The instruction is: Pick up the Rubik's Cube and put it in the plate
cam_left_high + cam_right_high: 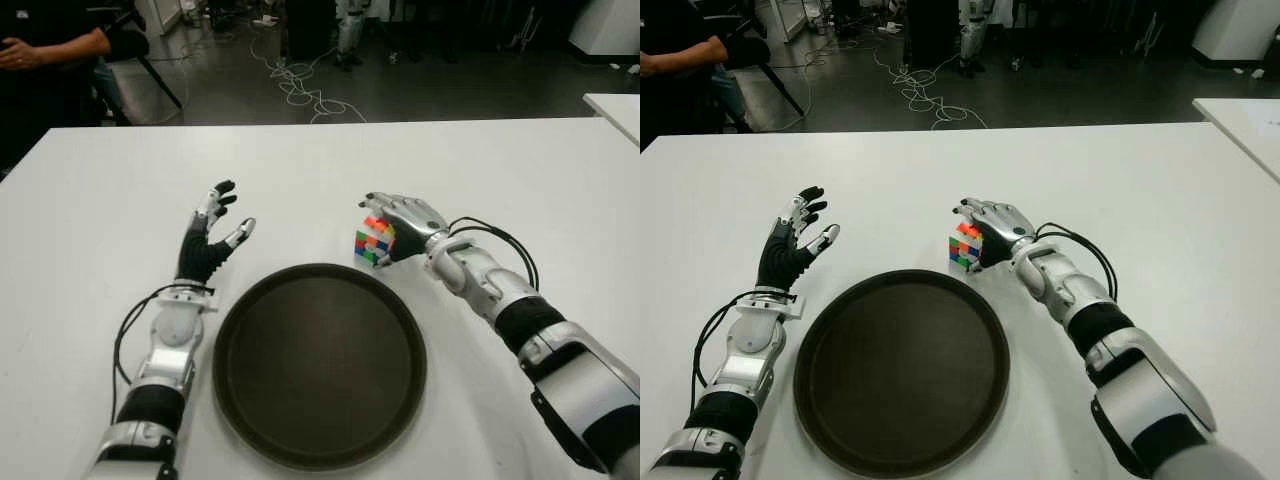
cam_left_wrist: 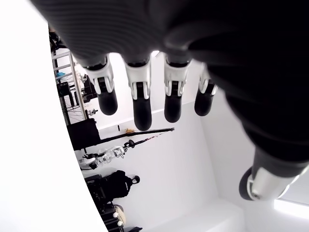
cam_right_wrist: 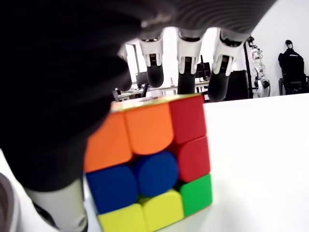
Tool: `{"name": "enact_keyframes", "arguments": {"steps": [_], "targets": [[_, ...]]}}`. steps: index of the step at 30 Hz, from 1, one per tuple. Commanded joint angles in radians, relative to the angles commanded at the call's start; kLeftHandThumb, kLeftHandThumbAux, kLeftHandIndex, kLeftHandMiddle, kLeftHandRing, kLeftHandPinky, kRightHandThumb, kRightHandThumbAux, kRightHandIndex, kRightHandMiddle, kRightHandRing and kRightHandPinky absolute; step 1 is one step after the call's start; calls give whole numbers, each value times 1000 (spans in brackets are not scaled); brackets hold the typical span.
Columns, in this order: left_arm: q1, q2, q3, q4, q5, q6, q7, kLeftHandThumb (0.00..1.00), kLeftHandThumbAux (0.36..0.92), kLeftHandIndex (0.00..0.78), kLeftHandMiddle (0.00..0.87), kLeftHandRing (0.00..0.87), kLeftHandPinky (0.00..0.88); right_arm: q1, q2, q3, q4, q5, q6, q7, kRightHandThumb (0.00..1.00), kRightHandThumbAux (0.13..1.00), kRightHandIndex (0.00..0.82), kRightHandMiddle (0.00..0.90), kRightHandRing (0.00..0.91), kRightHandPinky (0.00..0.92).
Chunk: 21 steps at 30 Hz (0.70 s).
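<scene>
The Rubik's Cube (image 1: 374,240) stands on the white table (image 1: 520,170), just beyond the far right rim of the dark round plate (image 1: 320,400). My right hand (image 1: 405,215) is cupped over the cube from the right. In the right wrist view its fingers (image 3: 186,72) reach out past the cube's (image 3: 149,164) top edge without closing on it, and the thumb shows beside the cube. My left hand (image 1: 212,235) is raised to the left of the plate, fingers (image 2: 142,96) spread and holding nothing.
A person (image 1: 40,50) sits past the table's far left corner. Cables (image 1: 300,85) lie on the floor behind the table. Another white table (image 1: 615,105) edges in at the far right.
</scene>
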State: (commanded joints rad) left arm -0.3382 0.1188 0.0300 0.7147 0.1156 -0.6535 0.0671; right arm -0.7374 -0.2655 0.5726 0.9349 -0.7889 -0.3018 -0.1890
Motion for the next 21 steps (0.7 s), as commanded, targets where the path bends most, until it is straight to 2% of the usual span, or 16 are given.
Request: {"name": "enact_keyframes", "arguments": {"steps": [15, 21], "targets": [[0, 1, -5, -1, -2, 2, 3, 72, 600, 111, 144, 119, 74, 7, 9, 19, -7, 2, 0, 8, 0, 809, 95, 102, 128, 173], [2, 3, -7, -7, -7, 8, -4, 74, 583, 106, 142, 120, 79, 7, 12, 21, -6, 1, 3, 5, 0, 804, 101, 106, 133, 176]]}}
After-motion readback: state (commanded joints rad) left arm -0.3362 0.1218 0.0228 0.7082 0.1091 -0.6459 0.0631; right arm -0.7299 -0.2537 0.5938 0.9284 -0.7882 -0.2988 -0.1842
